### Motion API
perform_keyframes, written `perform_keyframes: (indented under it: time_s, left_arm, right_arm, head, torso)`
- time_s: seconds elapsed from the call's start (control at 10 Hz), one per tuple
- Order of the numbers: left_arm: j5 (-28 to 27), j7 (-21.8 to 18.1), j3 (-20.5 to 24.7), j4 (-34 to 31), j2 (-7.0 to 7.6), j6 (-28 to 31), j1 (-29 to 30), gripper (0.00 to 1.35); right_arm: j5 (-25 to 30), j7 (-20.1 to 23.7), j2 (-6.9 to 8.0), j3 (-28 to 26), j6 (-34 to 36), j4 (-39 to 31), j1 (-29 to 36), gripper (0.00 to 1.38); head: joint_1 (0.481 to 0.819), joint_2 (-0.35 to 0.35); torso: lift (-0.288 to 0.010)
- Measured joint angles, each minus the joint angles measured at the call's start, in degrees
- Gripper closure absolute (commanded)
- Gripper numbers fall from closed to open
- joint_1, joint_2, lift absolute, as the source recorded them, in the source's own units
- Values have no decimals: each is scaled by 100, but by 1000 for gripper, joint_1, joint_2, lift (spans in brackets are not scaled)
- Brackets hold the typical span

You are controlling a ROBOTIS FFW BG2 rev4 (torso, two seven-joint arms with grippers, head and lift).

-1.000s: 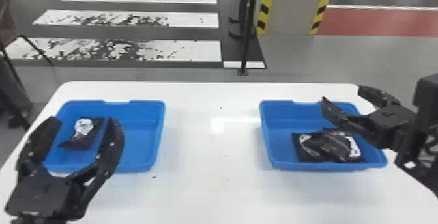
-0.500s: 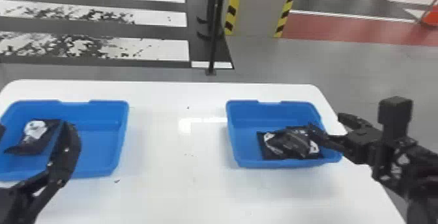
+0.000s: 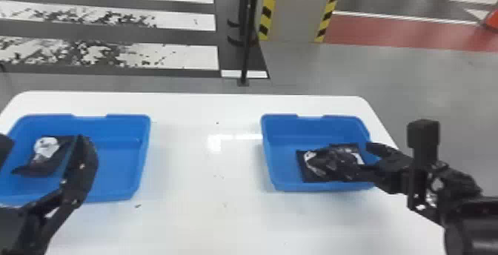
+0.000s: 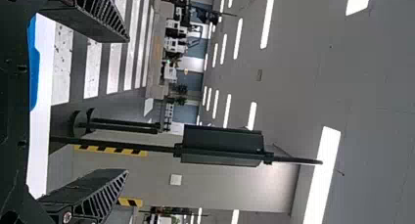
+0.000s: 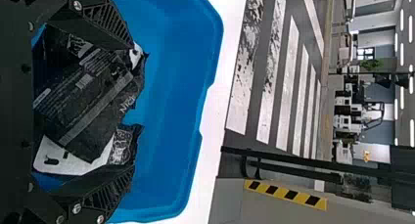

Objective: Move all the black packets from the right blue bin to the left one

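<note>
R fingers apart — at black pkts, R bin (L fingers apart too, nr L bin).

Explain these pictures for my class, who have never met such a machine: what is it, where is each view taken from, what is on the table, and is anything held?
This is a two-armed robot. One camera sits on its head, looking forward and down; the others sit on its wrists, and their pictures lie sideways.

On the white table stand two blue bins. The left bin holds a black packet with a white patch; the right bin holds overlapping black packets.

Each arm ends in a two-fingered pincer. The left pincer is open with nothing in it. The right pincer is open around the overlapping packets, seemingly not gripping them.
</note>
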Motion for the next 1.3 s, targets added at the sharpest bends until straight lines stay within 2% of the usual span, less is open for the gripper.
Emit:
perform_keyframes:
  time_s: [0.6, 1.0, 1.1, 1.2, 1.3]
  left_arm:
    - [35, 0, -31, 24, 25, -28, -31, 81]
    - [46, 0, -95, 92, 53, -79, -73, 81]
    - [47, 0, -110, 109, 60, -83, -74, 81]
    - [51, 0, -124, 123, 66, -97, -76, 82]
    - [67, 0, -124, 140, 68, -128, -75, 84]
  right_arm:
    - [607, 62, -102, 80, 383, 74, -81, 168]
    - [533, 116, -210, 494, 308, 759, -452, 170]
    - [498, 142, -226, 596, 256, 961, -576, 248]
    - [487, 159, -231, 665, 246, 1057, -639, 679]
    - [489, 164, -232, 712, 307, 1053, -656, 938]
  head:
    - [695, -184]
    - [695, -170]
    - [695, -160]
    - [695, -155]
    - [695, -149]
  torso:
    - [-140]
    - [-140]
    - [-140]
    - [-140]
    - [-140]
